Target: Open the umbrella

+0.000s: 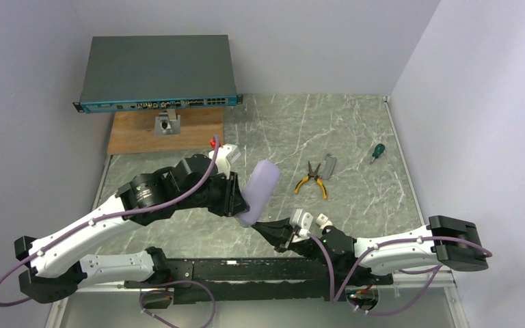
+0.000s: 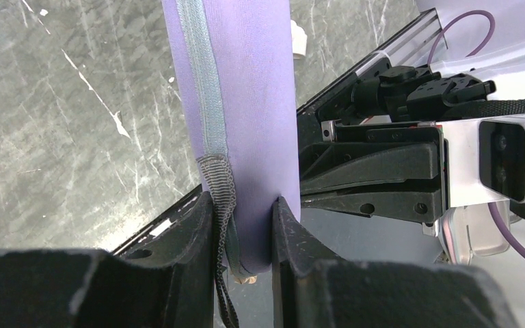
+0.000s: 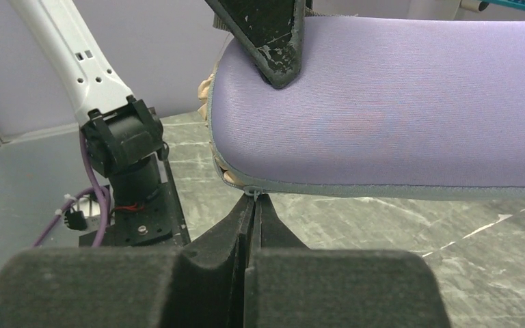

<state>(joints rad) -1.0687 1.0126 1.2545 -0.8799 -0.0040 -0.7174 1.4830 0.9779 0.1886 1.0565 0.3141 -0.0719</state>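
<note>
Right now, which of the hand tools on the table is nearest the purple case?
The yellow-handled pliers, lying just right of the lavender case. The green-handled screwdriver lies farther off, toward the right wall.

Two arms of glossy white shell links [image 1: 75,232] at lower left and lower right of the overhead frame, matte black joint housings [image 1: 149,191], lavender cables [image 1: 0,287] looping alongside, small dark screws [image 3: 84,42] dotting the white shell, tiny green light [image 1: 323,238] at lower centre, coarse black fingers [image 3: 143,287].
</note>
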